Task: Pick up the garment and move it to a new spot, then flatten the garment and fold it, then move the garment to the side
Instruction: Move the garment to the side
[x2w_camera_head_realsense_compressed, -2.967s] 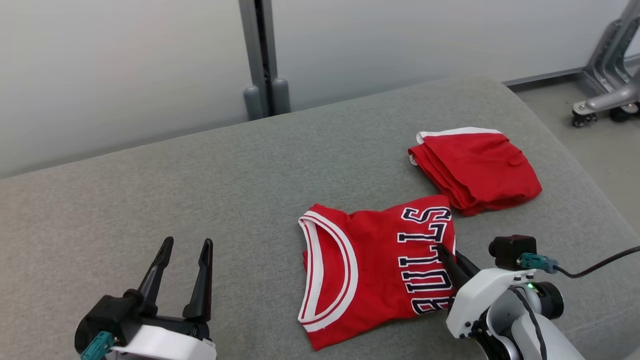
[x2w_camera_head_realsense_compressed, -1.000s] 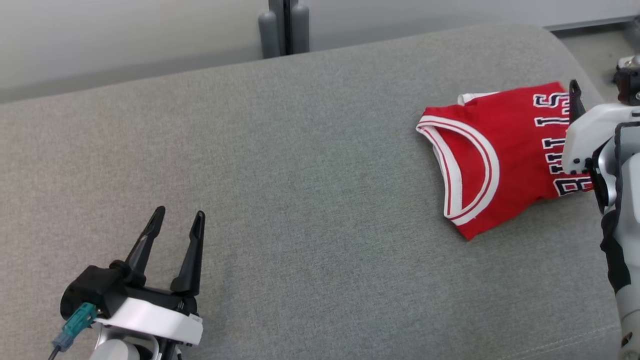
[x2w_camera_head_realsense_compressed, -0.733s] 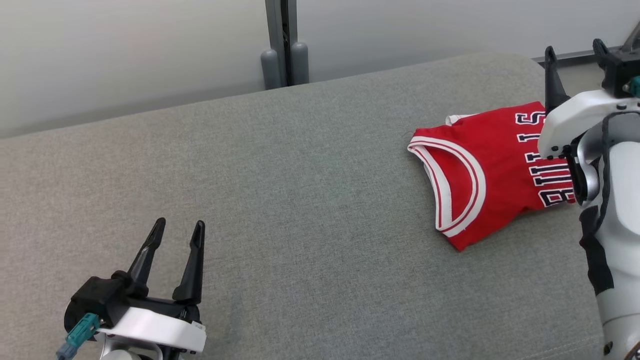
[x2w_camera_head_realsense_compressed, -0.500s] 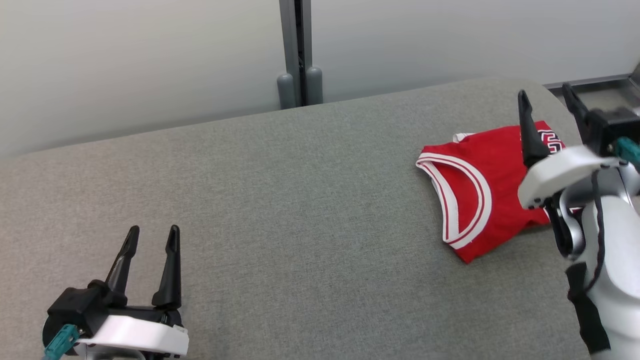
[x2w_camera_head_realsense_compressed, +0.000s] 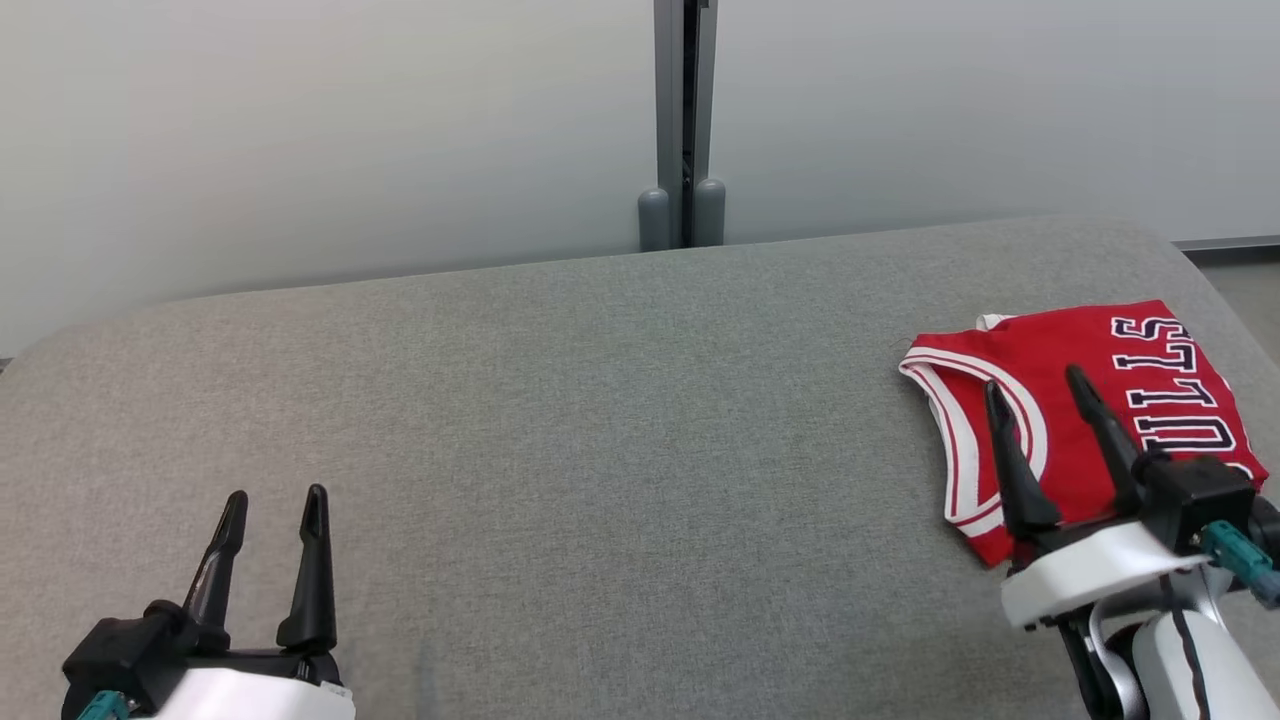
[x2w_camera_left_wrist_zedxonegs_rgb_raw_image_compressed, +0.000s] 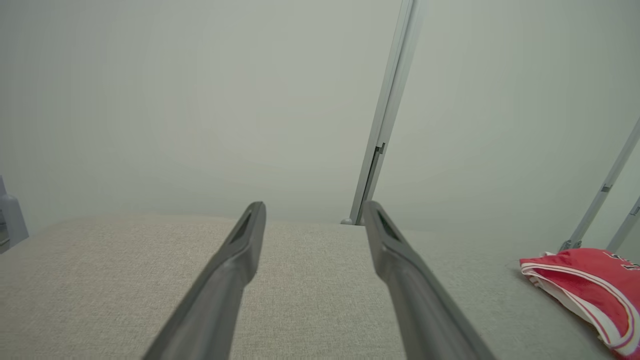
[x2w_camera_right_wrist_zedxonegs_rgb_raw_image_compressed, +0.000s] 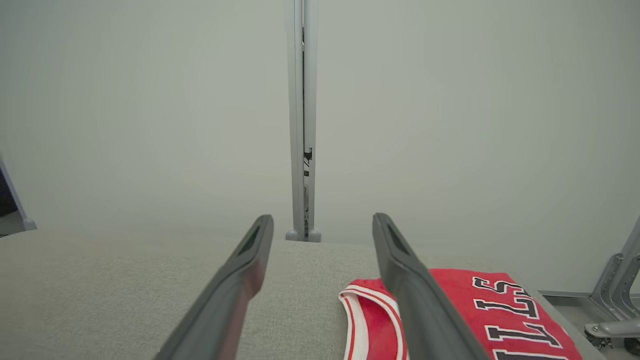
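Note:
The garment (x2w_camera_head_realsense_compressed: 1100, 400) is a red jersey with white trim and dark lettering, folded and lying flat at the right end of the grey cushioned surface (x2w_camera_head_realsense_compressed: 600, 420). It also appears in the left wrist view, garment (x2w_camera_left_wrist_zedxonegs_rgb_raw_image_compressed: 590, 290), and in the right wrist view, garment (x2w_camera_right_wrist_zedxonegs_rgb_raw_image_compressed: 495, 315). My right gripper (x2w_camera_head_realsense_compressed: 1035, 385) hovers open over the jersey's near edge with nothing between its fingers. Far off at the lower left, my left gripper (x2w_camera_head_realsense_compressed: 275, 497) stands open and empty.
A pale wall with a grey vertical post (x2w_camera_head_realsense_compressed: 683, 120) runs behind the surface. A metal frame leg (x2w_camera_right_wrist_zedxonegs_rgb_raw_image_compressed: 612, 300) stands on the floor past the right end. The surface's rounded right edge (x2w_camera_head_realsense_compressed: 1190, 262) lies close to the jersey.
The head camera has swung, shifting the whole scene. My right gripper has let go of the jersey and drawn back toward me, fingers now about level over its near edge. The left gripper stays open.

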